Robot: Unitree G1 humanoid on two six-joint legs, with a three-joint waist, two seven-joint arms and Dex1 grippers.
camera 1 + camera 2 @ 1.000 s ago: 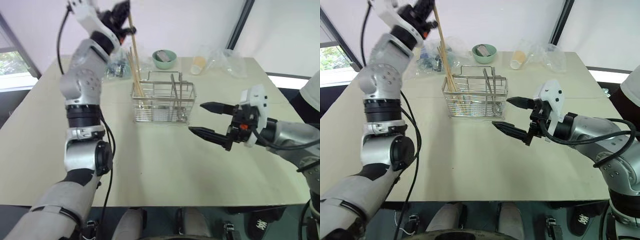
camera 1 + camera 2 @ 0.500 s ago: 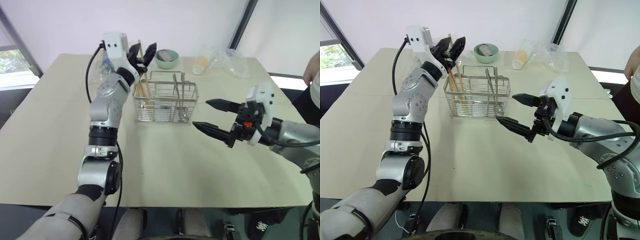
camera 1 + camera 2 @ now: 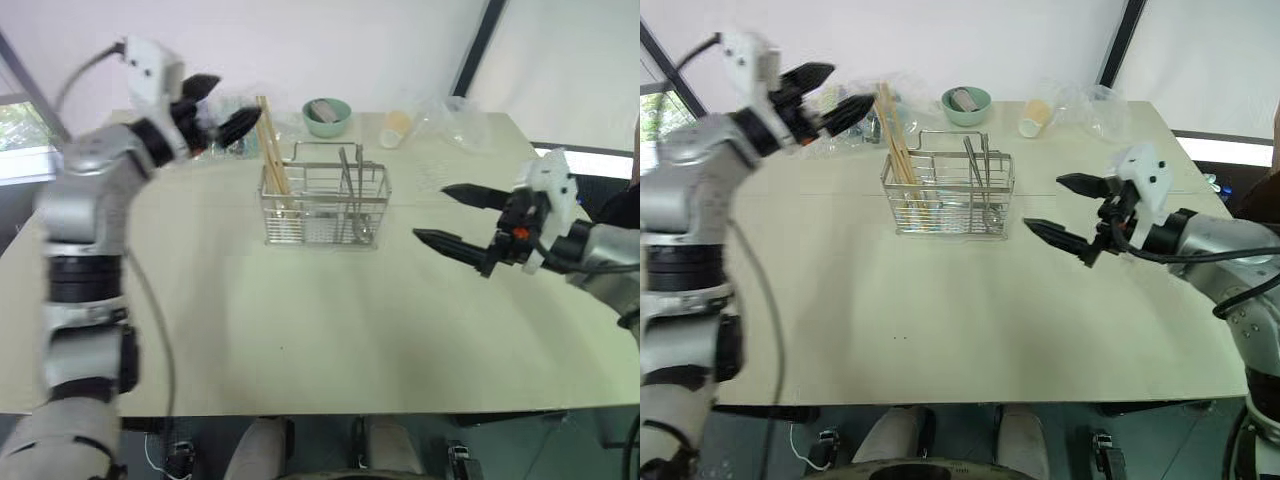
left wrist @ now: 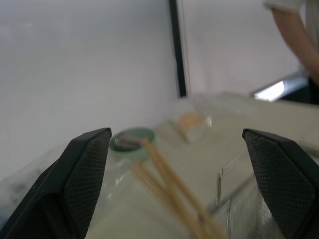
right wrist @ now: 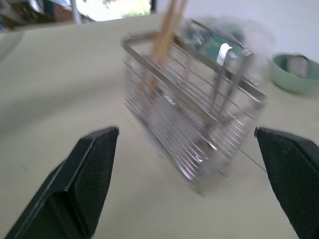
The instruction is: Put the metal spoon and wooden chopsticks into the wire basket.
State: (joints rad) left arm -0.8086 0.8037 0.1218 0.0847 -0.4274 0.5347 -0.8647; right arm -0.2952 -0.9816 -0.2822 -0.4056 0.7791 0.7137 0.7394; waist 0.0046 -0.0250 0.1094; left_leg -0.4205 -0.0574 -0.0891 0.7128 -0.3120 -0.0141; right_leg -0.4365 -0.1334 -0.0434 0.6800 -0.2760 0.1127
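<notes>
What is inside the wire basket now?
The wooden chopsticks stand in the wire basket, at its left end. The metal spoon stands nearer the right end. The wires partly hide the lower parts.

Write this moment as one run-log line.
chopsticks: in basket | spoon: in basket | left gripper: open, empty | right gripper: open, empty

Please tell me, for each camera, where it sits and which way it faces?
Head eyes: look down over the table; both arms show, left gripper and right gripper open.
Left wrist: between its fingers, looks at the wooden chopsticks.
Right wrist: between its fingers, faces the wire basket.
Shared: basket and chopsticks.
</notes>
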